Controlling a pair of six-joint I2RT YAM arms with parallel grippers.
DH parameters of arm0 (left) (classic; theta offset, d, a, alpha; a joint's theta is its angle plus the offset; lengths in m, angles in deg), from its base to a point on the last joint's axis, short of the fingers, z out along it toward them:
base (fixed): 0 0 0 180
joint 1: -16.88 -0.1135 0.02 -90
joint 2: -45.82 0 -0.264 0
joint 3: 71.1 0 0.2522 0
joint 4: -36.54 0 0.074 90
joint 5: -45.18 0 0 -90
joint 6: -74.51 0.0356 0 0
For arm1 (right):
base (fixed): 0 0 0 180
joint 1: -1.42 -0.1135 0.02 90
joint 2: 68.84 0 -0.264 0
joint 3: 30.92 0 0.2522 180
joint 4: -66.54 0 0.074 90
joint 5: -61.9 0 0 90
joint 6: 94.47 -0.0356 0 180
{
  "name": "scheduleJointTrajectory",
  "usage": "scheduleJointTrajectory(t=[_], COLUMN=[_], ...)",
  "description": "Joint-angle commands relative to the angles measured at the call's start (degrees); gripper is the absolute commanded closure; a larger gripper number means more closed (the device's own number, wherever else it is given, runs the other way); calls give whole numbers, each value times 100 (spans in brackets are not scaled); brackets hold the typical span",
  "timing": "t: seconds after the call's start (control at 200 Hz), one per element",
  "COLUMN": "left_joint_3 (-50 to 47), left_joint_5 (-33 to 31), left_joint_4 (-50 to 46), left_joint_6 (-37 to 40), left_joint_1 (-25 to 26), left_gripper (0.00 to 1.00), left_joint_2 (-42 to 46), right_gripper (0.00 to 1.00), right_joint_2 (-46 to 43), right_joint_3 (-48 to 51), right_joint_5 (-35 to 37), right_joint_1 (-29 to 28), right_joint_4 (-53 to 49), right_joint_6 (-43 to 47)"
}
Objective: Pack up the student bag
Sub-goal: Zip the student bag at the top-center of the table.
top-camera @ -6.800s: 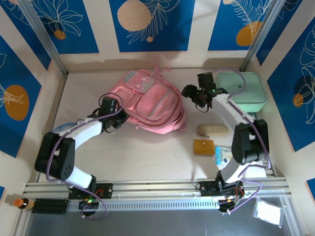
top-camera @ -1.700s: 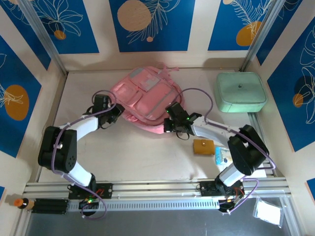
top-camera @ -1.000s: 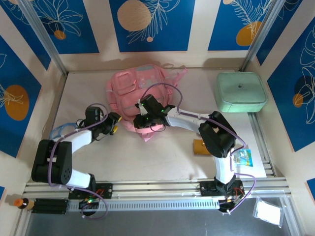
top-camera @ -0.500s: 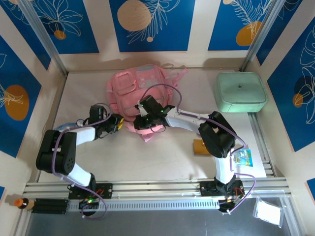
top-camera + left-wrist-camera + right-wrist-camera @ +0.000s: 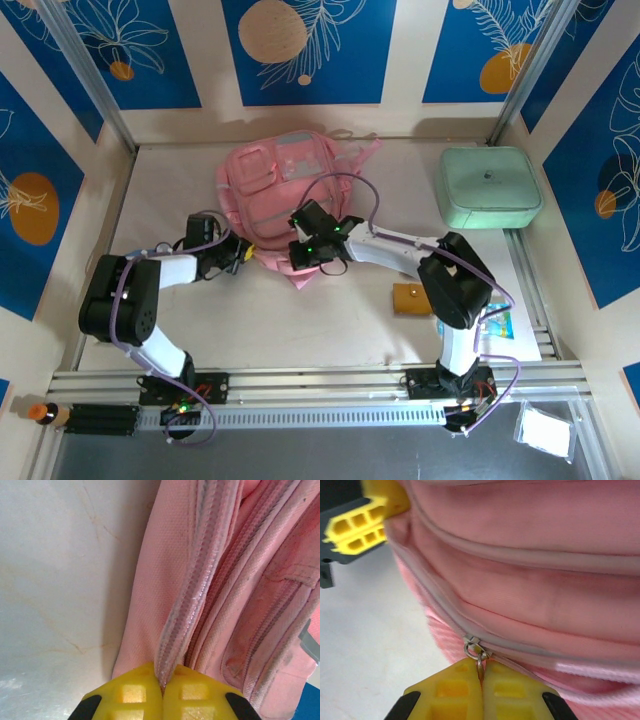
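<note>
The student bag (image 5: 278,185), a soft pink backpack, lies at the back middle of the table. My left gripper (image 5: 243,254) is at its near left edge, shut on a fold of the bag's zipper seam (image 5: 187,605); the yellow fingertips (image 5: 132,692) pinch the fabric. My right gripper (image 5: 302,251) is at the bag's near edge, shut on the metal zipper pull (image 5: 479,655) of the grey zipper (image 5: 440,607). In the right wrist view the left gripper's yellow fingers (image 5: 357,527) show at the upper left, beside the bag (image 5: 530,555).
A mint-green rounded case (image 5: 488,187) sits at the back right. A brown pouch (image 5: 412,298) and a blue packet (image 5: 493,322) lie near the right arm's base. Walls close in on three sides. Bare tabletop (image 5: 300,320) lies in front of the bag.
My left gripper has moved in to the bag's edge and closed on the zipper seam. The right gripper stays shut on the zipper pull and has shifted slightly right.
</note>
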Motion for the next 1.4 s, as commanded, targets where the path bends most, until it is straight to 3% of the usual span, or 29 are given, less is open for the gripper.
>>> scheduleJointTrajectory(t=[0.0, 0.19, 0.465, 0.615, 0.71, 0.785, 0.89, 1.055, 1.16, 1.395], left_joint_3=[185, 194, 244, 397, 592, 803, 1058, 1800, 2250, 1925], left_joint_5=[-117, -131, -101, -184, -350, -486, -621, -1441, -1328, -838], left_joint_4=[132, 88, -50, -499, -1057, -1679, -2402, -3658, -4080, -2895], left_joint_6=[126, 182, 313, 663, 1292, 1972, 2931, 4759, 5527, 7290], left_joint_1=[-8, -36, -148, -209, -228, -219, -148, 589, 888, 1473], left_gripper=[100, 100, 100, 100, 73, 57, 45, 41, 42, 46], left_joint_2=[-89, -59, 60, 263, 505, 750, 1104, 1307, 987, 902], right_gripper=[100, 100, 100, 100, 100, 100, 100, 100, 100, 100], right_joint_2=[-437, -721, -788, -828, -882, -916, -910, -775, -808, -1001], right_joint_3=[215, 387, 254, 122, 15, -20, -1, -89, -38, 272], right_joint_5=[894, 1620, 1643, 1435, 970, 405, -358, -662, -724, -967], right_joint_1=[133, 418, 609, 464, 368, 356, 361, 396, 459, 650], right_joint_4=[-733, -1046, -978, -738, -519, -303, 38, 92, 118, 281], right_joint_6=[145, -173, -289, 107, 370, 474, 555, 557, 548, 397])
